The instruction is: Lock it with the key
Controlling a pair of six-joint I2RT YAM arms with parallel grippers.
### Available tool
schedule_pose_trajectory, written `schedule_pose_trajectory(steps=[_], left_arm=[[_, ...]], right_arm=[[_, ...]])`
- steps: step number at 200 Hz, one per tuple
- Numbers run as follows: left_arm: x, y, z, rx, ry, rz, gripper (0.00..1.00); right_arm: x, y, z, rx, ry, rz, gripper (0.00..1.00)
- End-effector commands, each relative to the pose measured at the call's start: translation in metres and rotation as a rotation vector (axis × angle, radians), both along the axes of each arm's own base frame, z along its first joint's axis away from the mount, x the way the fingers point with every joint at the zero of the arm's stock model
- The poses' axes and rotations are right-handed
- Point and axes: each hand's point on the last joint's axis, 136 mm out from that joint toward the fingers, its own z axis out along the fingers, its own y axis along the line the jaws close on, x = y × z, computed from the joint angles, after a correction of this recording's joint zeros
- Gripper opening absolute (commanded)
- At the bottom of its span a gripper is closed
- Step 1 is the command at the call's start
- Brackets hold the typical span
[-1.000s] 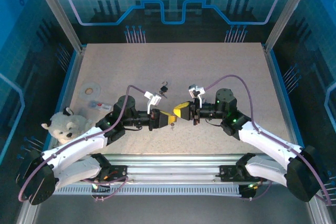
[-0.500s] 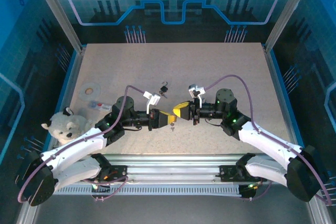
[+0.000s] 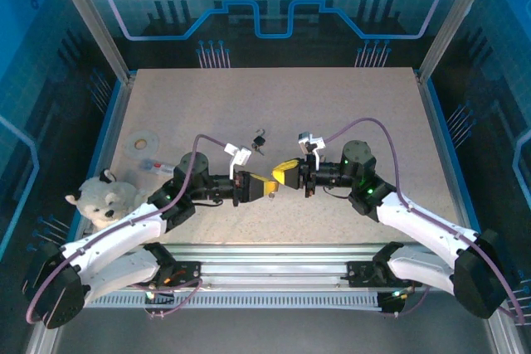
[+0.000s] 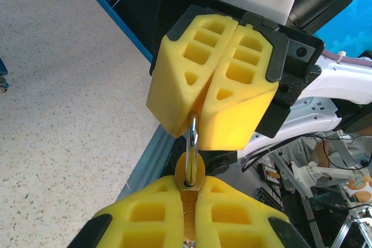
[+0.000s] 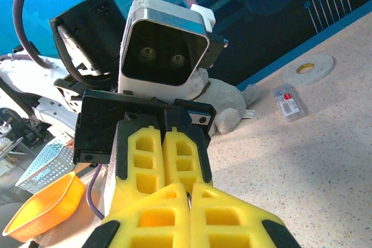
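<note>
Centrally, the lock [image 4: 189,171] is clenched by the left gripper [image 4: 187,193], the key [image 4: 191,142] by the right gripper [image 4: 196,121]; an orange bowl [image 5: 40,210] is seen at 8 o'clock.

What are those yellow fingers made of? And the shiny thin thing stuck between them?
The yellow fingers look like matte plastic or rubber, moulded with hollow cells. The thin piece looks like bare metal: silvery with a bright glint. The round part it enters looks brass-coloured, likely metal.
</note>
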Motion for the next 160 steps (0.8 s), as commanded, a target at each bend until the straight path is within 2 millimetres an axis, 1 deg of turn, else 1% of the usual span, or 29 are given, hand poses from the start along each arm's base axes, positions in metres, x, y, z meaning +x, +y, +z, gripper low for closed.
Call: schedule_pose_trajectory(steps=[1,44,85,115,136,160], left_arm=[[-0.005,0.004,0.040,-0.096,-0.121,-0.001,0.00],[-0.003,0.007,0.054,-0.125,-0.163,0.028,0.00],[0.000,0.012,0.058,-0.128,-0.196,0.071,0.00],[0.002,0.020,0.072,-0.146,-0.244,0.120,0.00],[0.000,0.021,0.079,-0.161,-0.254,0.119,0.00],[-0.001,0.021,0.081,-0.175,-0.254,0.117,0.00]], right_arm=[[-0.006,0.004,-0.012,-0.029,0.006,0.022,0.00],[-0.008,0.009,-0.014,-0.037,0.020,0.045,0.00],[-0.009,0.011,-0.015,-0.050,0.029,0.055,0.00],[-0.010,0.014,-0.018,-0.061,0.035,0.064,0.00],[-0.010,0.016,-0.020,-0.060,0.038,0.071,0.00],[-0.012,0.020,-0.021,-0.062,0.037,0.082,0.00]])
